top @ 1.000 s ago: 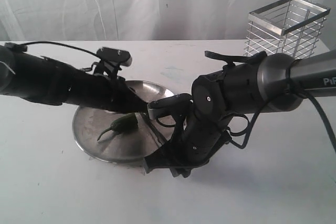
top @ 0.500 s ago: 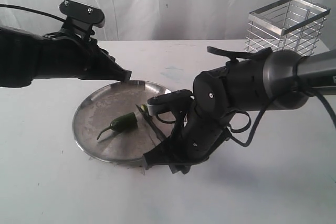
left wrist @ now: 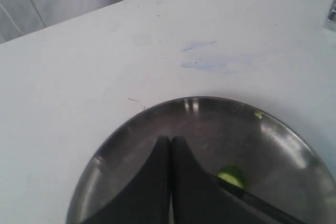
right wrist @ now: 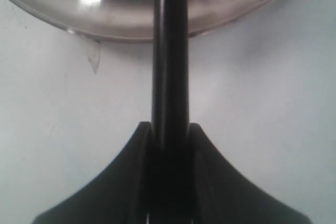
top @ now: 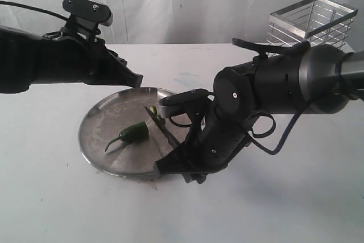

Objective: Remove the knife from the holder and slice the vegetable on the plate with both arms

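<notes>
Nearest, the right gripper (right wrist: pixel 167 145) pinches the knife (top: pixel 161 127) by its handle, most of it hidden by the arm; the blade slants down over the plate (top: pixel 96 135). The chili (top: pixel 131 134) lies mid-plate toward the table's front edge, a pale slice (left wrist: pixel 231 176) behind the blade. Above the far rim, the left gripper (left wrist: pixel 170 148) hangs pressed together. The holder (top: pixel 310 27) stands at the far right corner.

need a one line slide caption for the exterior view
Right gripper holds the knife over the steel plate beside the green chili, while the closed left gripper hovers above the rim.
</notes>
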`<state>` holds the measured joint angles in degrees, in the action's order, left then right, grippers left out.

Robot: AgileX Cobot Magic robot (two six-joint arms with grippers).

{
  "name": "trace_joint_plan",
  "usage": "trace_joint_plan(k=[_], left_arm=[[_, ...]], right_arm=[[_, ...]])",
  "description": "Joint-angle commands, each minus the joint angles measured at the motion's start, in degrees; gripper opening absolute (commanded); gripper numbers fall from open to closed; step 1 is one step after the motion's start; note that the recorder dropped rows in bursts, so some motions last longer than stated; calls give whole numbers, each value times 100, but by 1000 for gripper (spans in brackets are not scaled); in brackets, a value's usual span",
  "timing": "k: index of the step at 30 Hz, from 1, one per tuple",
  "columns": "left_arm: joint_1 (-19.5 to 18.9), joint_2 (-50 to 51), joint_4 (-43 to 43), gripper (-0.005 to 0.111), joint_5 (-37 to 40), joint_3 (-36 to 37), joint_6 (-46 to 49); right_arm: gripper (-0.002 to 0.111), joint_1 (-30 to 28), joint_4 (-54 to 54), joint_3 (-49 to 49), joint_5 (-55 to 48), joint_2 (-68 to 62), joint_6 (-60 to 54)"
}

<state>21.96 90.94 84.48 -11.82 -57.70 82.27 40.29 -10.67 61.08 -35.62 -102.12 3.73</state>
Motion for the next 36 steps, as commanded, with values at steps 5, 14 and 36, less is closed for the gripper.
trace_joint_plan(k=[5, 14, 36], left_arm=[[-17, 577, -159, 0, 1056, 159, 23], [-17, 1252, -282, 0, 1624, -330, 23], [-17, 1767, -282, 0, 1564, -975, 8]], right_arm=[[0, -13, 447, 97, -327, 72, -109], [0, -9, 493, 87, -337, 72, -236], [0, -9, 526, 87, -550, 218, -373]])
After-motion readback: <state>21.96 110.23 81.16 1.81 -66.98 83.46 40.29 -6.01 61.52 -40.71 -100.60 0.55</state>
